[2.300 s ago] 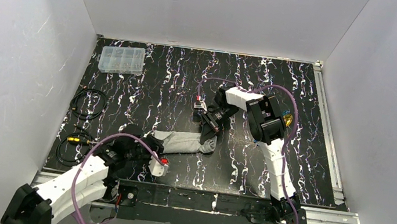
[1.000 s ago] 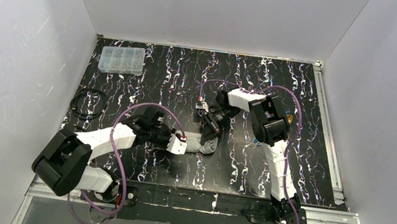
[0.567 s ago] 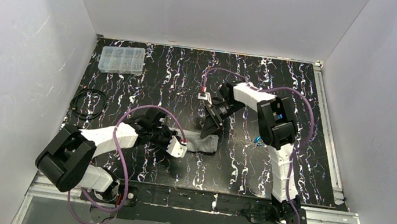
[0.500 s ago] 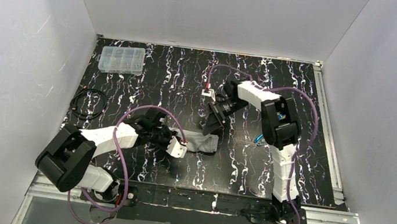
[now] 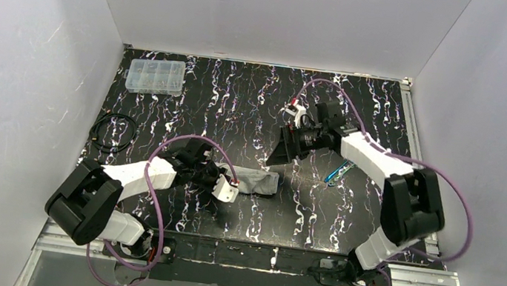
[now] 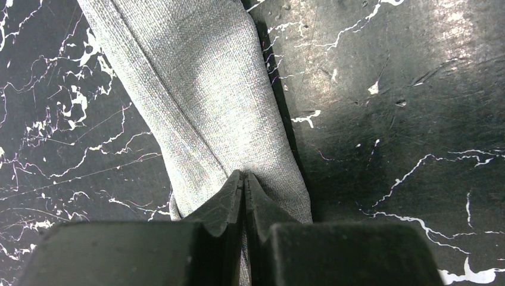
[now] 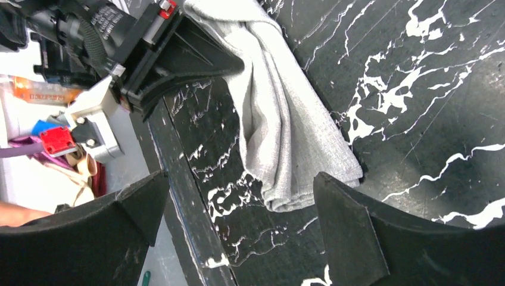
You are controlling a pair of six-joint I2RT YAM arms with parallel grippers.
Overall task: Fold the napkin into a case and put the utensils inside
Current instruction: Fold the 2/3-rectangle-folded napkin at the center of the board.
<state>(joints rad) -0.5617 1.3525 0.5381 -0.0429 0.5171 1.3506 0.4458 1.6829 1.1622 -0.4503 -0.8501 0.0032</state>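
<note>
The napkin [image 5: 261, 182] lies as a narrow, rolled-up light-grey strip near the table's middle. In the left wrist view the napkin [image 6: 202, 89] runs away from my left gripper [image 6: 244, 179], whose fingers are pinched shut on a fold at its near end. From above, the left gripper [image 5: 239, 184] is at the strip's left end. My right gripper [image 5: 280, 153] hangs open above and behind the strip's right end, touching nothing. Between its spread fingers, the right gripper [image 7: 238, 179] sees the napkin [image 7: 286, 119]. A blue utensil [image 5: 337, 173] lies on the table to the right.
A clear plastic compartment box [image 5: 156, 75] stands at the back left. Black cable coils [image 5: 114, 131] lie by the left wall. White walls close in three sides, and a metal rail [image 5: 420, 159] runs along the table's right edge.
My right gripper let go of the napkin's right end, opened wide, and swung back and to the right, uncovering the blue utensil. My left gripper reached in and closed on the napkin's left end.
</note>
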